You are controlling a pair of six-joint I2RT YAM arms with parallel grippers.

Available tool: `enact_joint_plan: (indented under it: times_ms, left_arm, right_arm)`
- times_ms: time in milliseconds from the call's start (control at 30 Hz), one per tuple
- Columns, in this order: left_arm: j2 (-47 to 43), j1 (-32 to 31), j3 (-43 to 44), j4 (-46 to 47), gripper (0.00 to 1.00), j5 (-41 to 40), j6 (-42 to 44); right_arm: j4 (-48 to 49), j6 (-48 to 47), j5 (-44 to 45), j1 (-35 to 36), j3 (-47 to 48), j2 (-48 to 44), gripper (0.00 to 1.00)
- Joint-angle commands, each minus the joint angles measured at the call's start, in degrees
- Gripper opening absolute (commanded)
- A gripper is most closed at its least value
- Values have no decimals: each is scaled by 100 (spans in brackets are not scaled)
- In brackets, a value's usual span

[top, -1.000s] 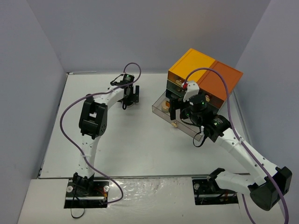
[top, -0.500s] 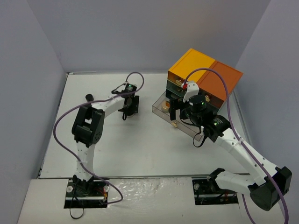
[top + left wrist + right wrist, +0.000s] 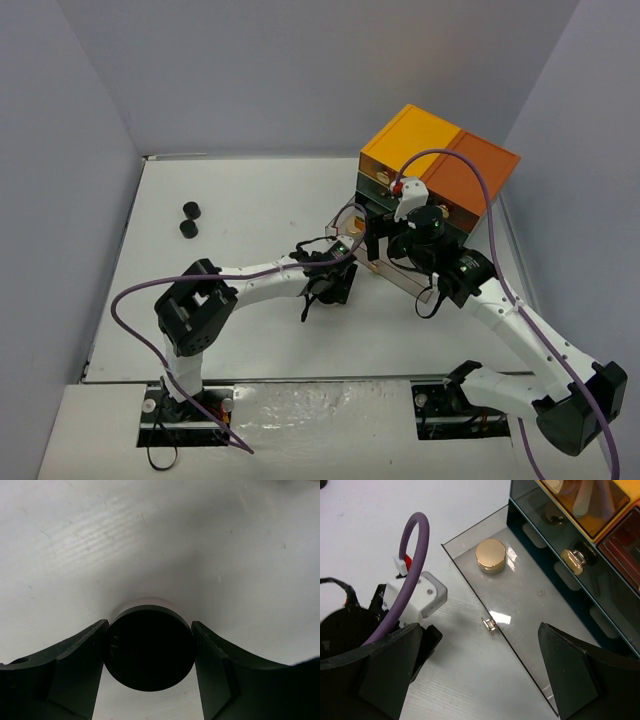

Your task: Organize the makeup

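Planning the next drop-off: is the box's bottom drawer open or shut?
Open: the clear drawer stands pulled out with a gold compact inside.

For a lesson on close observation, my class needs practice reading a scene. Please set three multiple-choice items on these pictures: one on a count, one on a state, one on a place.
1. How many black jars stand loose at the far left of the table? A one; B two; C four.
2. The left gripper is: A open and empty; B closed on a round black jar; C out of view.
3. The gold compact lies: A on the table; B in the left gripper's grip; C in the pulled-out clear drawer.

Key: 1 B, the top view shows two there. 2 B, its wrist view shows the jar pinched from both sides. 3 C, the right wrist view shows it on the drawer's floor.
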Motion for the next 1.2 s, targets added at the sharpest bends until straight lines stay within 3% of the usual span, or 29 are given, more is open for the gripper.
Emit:
enact_joint_plan:
  times_ms: [0, 67, 233, 400, 700, 1167]
  left_arm:
    - [28, -283, -72, 367, 28, -275, -328]
    - [75, -371, -107, 385, 33, -277, -363]
    - [-182, -379, -199, 401, 67, -357, -368]
    - [-550, -386, -238, 356, 89, -452, -346]
    - [-1510, -8, -373, -98, 97, -863, -302]
    - [-3693, 2625, -1340, -912, 97, -824, 317]
  right_arm:
    - [284, -88, 18, -21, -20, -91, 100]
    - [287, -106, 12, -26, -26, -88, 100]
    - [287, -128, -27, -26, -41, -60, 100]
    - [287, -152, -89, -26, -22, -29, 100]
    - [270, -182, -377, -6, -35, 11, 100]
    - [558, 331, -374, 1317, -259, 1784, 100]
